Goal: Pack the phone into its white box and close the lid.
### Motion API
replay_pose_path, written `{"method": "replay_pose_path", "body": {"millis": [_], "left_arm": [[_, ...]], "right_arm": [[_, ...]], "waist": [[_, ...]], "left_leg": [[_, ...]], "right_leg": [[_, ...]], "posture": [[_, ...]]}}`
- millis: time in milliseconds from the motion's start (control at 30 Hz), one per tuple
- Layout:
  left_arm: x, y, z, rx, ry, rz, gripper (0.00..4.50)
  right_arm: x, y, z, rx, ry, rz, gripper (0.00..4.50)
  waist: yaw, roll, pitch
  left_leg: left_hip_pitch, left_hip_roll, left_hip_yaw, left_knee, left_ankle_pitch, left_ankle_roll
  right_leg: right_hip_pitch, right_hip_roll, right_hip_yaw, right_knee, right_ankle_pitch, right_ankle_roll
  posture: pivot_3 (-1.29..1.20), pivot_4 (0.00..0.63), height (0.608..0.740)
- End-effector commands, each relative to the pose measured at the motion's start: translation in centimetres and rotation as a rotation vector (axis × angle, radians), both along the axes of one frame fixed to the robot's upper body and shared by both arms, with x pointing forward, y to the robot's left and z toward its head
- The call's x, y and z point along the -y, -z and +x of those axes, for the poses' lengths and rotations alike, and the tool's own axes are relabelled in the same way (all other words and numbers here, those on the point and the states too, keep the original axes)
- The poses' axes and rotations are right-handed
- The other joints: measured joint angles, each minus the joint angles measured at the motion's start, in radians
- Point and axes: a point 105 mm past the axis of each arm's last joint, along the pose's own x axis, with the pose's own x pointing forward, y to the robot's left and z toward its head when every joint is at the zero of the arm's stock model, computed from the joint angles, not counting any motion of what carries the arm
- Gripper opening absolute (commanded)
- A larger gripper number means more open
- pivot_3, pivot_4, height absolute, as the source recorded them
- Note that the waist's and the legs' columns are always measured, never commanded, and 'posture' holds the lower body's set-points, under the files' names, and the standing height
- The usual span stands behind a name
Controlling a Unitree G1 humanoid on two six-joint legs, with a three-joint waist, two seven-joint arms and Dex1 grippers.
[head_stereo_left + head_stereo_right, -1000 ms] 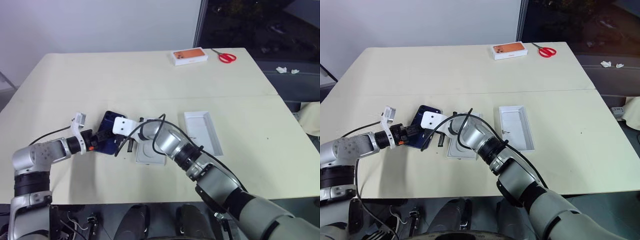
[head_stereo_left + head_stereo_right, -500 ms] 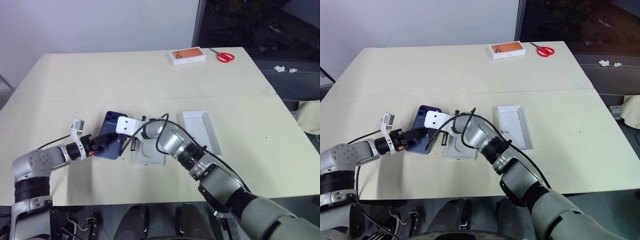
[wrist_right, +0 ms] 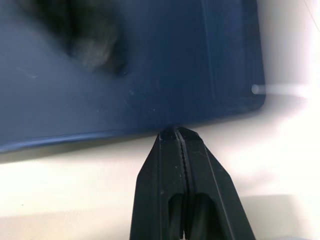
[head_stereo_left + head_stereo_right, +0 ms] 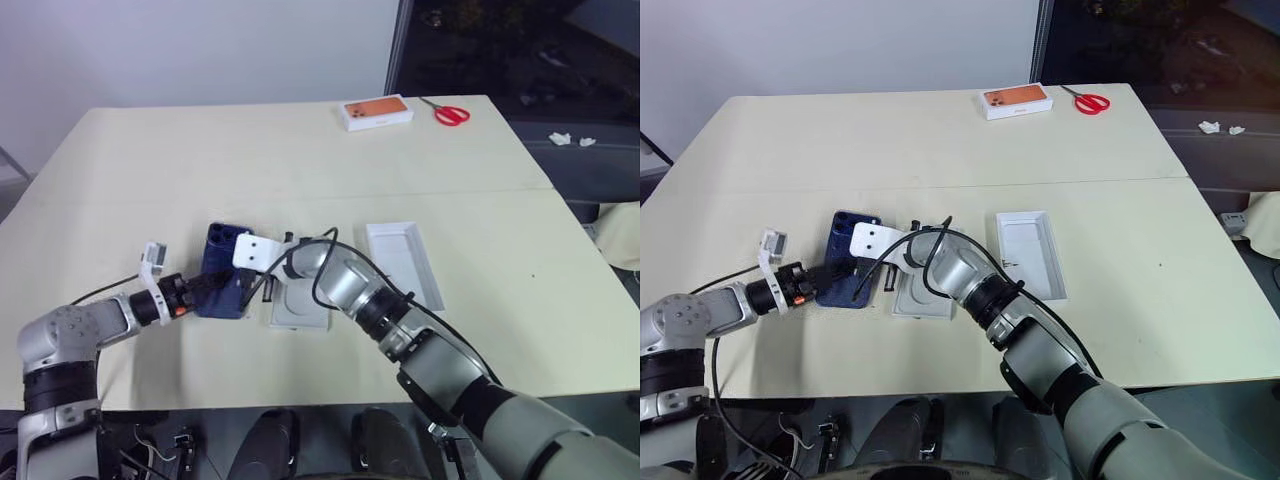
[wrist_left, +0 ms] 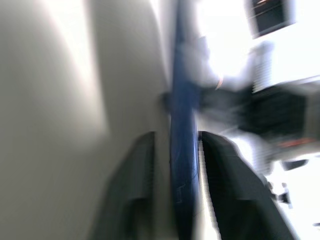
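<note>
Near the worktop's front edge, left end effector closing around the phone's edge. Right end effector fully closed, tip against the phone's long side. Beside it, white insert; further right, open white box. At the far edge, orange-topped box, scissors.

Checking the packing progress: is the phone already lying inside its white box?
No; the phone lies on the table, with the left gripper at its edge.

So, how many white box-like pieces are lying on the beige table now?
3: a white box with an orange top at the far edge beside red scissors, an open shallow white tray at centre-right, and a white insert under the right arm. Others may be hidden.
</note>
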Motion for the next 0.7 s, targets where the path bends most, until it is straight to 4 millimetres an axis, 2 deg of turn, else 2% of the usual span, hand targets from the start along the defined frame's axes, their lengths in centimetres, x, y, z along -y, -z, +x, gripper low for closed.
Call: {"method": "replay_pose_path", "body": {"millis": [33, 233, 367, 567, 700], "left_arm": [[0.2, 1.0, -0.5, -0.046, 0.009, 0.037, 1.13], [0.2, 1.1, -0.7, -0.054, 0.001, 0.022, 1.13], [0.1, 1.1, -0.6, -0.054, -0.009, 0.016, 0.07], [0.5, 0.5, -0.7, -0.033, 0.011, -0.023, 0.02], [0.4, 0.5, -0.8, -0.030, -0.004, -0.054, 0.02]], "right_arm": [[-0.5, -0.4, -0.4, 0.013, -0.022, 0.011, 0.00], [-0.5, -0.5, -0.3, 0.010, -0.016, 0.014, 0.00], [-0.4, -0.4, -0.3, 0.011, -0.017, 0.011, 0.00], [-0.3, -0.5, -0.3, 0.014, -0.018, 0.015, 0.00], [-0.2, -1.7, -0.6, 0.000, -0.043, 0.116, 0.00]], "waist": [[-0.001, 0.000, 0.000], [-0.002, 0.000, 0.000], [-0.001, 0.000, 0.000], [-0.002, 0.000, 0.000], [-0.001, 0.000, 0.000]], "left_leg": [[0.000, 0.000, 0.000, 0.000, 0.000, 0.000], [0.000, 0.000, 0.000, 0.000, 0.000, 0.000], [0.000, 0.000, 0.000, 0.000, 0.000, 0.000], [0.001, 0.000, 0.000, -0.001, 0.000, 0.000], [0.001, 0.000, 0.000, -0.001, 0.000, 0.000]], "right_leg": [[0.000, 0.000, 0.000, 0.000, 0.000, 0.000], [0.000, 0.000, 0.000, 0.000, 0.000, 0.000], [0.000, 0.000, 0.000, -0.001, 0.000, 0.000], [0.001, 0.000, 0.000, 0.000, 0.000, 0.000], [0.000, 0.000, 0.000, -0.001, 0.000, 0.000]], "posture": [[0.00, 0.150, 0.740], [0.00, 0.150, 0.740], [0.00, 0.150, 0.740], [0.00, 0.150, 0.740], [0.00, 0.150, 0.740]]}}
